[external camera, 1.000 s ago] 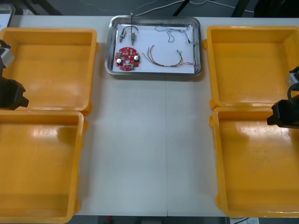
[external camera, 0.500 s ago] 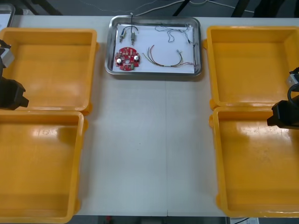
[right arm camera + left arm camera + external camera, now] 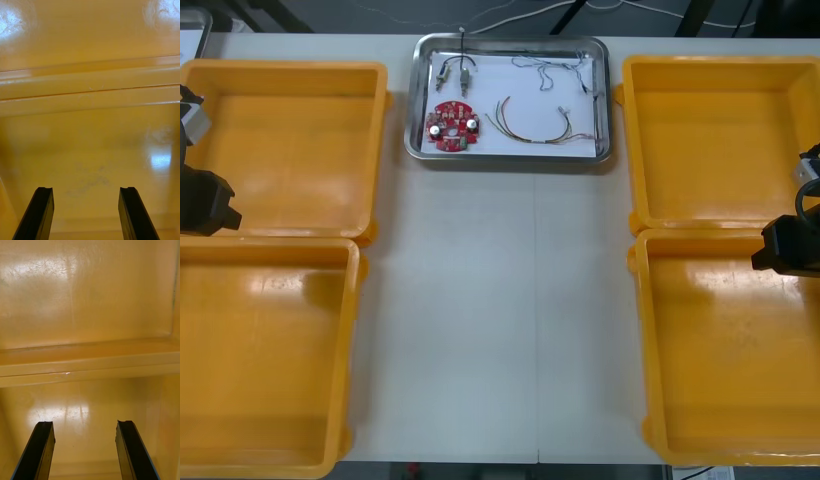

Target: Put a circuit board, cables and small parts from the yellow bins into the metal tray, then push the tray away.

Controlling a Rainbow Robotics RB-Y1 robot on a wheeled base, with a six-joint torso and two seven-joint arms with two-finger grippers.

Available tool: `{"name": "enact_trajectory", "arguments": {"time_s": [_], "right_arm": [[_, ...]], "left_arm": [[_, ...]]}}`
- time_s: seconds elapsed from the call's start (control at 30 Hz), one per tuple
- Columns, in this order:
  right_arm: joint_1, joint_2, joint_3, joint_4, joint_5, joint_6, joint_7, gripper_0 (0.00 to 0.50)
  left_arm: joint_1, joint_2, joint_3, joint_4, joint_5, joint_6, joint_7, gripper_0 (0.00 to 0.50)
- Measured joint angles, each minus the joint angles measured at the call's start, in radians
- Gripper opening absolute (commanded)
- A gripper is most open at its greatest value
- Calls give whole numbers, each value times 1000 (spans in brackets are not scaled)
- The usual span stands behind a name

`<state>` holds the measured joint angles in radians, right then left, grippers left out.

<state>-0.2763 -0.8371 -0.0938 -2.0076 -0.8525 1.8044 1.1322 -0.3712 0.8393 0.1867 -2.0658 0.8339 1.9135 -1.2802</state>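
- The metal tray (image 3: 510, 157) sits at the far side of the table (image 3: 500, 320), between the two far yellow bins
- Inside the tray, the round red circuit board (image 3: 452, 127) lies flat near the left wall
- Two small metal parts (image 3: 454, 70) lie just behind the board, close to the far wall
- A curved cable (image 3: 525, 137) lies to the right of the board, bent like a smile
- A thin cable (image 3: 552, 64) lies in the far right corner of the tray
- The far left bin (image 3: 280, 140) and the near left bin (image 3: 260, 370) sit side by side with their walls touching
- The far right bin (image 3: 710, 140) and the near right bin (image 3: 730, 370) touch the same way
- The left arm (image 3: 202, 200) is at the left edge of the table, over the spot where the two left bins meet
- The left gripper (image 3: 84, 424) has its fingers wide apart, with nothing between them, just orange bin floor below
- The right arm (image 3: 790, 245) is at the right edge, over the spot where the two right bins meet
- The right gripper (image 3: 86, 189) is wide apart too and holds nothing, hanging over a bin floor
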Motion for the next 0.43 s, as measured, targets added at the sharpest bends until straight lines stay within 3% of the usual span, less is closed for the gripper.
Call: {"name": "enact_trajectory", "arguments": {"time_s": [0.43], "right_arm": [[0, 0, 0, 0, 0, 0, 0, 500]], "left_arm": [[0, 0, 0, 0, 0, 0, 0, 481]]}}
